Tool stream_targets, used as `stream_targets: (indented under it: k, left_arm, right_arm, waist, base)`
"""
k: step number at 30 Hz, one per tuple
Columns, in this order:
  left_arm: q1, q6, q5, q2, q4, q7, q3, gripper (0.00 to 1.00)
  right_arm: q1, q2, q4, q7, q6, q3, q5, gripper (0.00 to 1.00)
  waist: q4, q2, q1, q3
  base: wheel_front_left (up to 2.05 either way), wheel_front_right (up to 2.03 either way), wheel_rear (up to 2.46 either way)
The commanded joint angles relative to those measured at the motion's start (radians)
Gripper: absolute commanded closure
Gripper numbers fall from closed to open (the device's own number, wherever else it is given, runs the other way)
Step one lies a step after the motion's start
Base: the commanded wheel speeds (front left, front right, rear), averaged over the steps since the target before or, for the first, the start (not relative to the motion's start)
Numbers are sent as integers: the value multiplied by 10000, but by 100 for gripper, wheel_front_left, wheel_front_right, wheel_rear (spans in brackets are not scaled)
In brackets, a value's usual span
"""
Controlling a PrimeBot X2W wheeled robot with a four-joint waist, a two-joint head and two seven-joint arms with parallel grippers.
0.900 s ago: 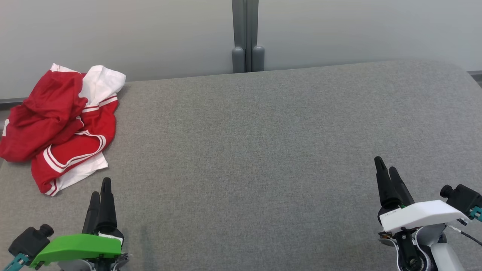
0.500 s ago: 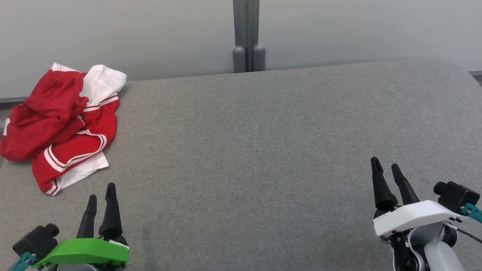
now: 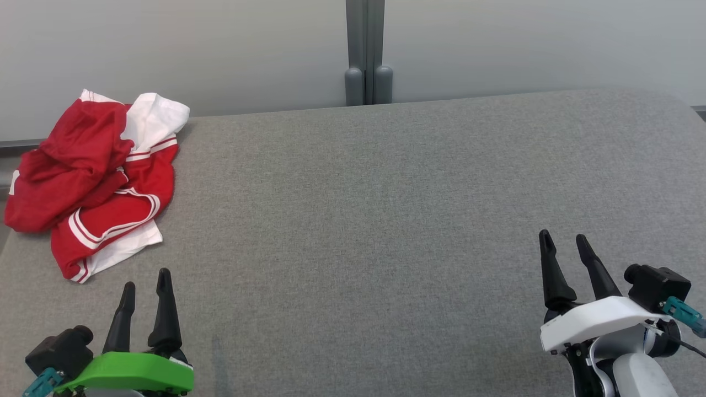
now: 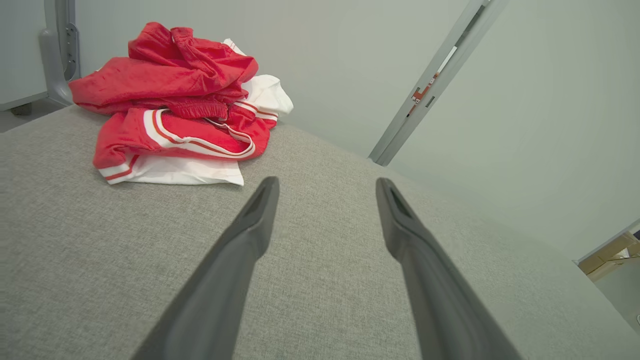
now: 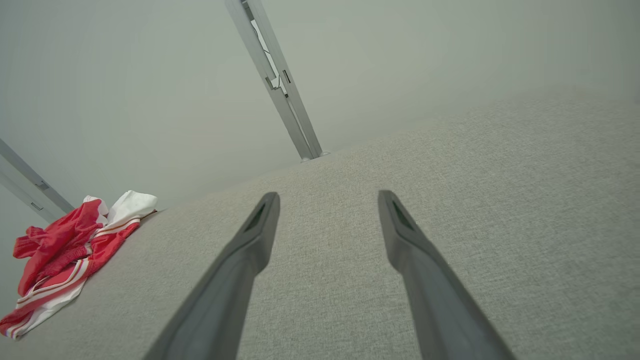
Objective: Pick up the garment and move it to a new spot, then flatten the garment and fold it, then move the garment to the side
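Observation:
A crumpled red garment with white stripes and white panels (image 3: 94, 182) lies in a heap at the far left corner of the grey padded table (image 3: 386, 209). In the left wrist view the garment (image 4: 175, 110) sits ahead and to the left of my fingers. From the right wrist it shows as a small garment (image 5: 70, 250) far off at the lower left. My left gripper (image 3: 146, 278) hovers near the table's front left, open and empty, a short way in front of the heap. My right gripper (image 3: 562, 240) is open and empty at the front right.
A pale wall runs behind the table, with a grey vertical post (image 3: 368, 52) at its middle. The garment's left part hangs over the table's left edge (image 3: 8, 242).
Both grippers have stayed open and almost in place. The head camera has shifted a little, so the scene sits slightly to the right. The garment lies as before.

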Motion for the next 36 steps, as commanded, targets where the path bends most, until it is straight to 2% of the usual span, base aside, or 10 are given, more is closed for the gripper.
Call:
stream_targets:
  k: [1,21,36]
  left_arm:
    - [37,28,373,146,-135,-95,-23,0]
    - [325,19,2400,334,-29,-611,-199,0]
    - [476,-151,3341,218,172,-945,47,0]
  right_arm:
    - [-61,-67,-110,-124,3,-7,-392,0]
    - [69,-61,-16,-642,2,-164,-2390,0]
    - [181,-57,202,-972,2,-408,-2855,0]
  waist:
    - [6,0,0,1]
    - [80,0,0,14]
    - [146,0,0,67]
  base:
    - [0,0,0]
    - [0,0,0]
    - [0,0,0]
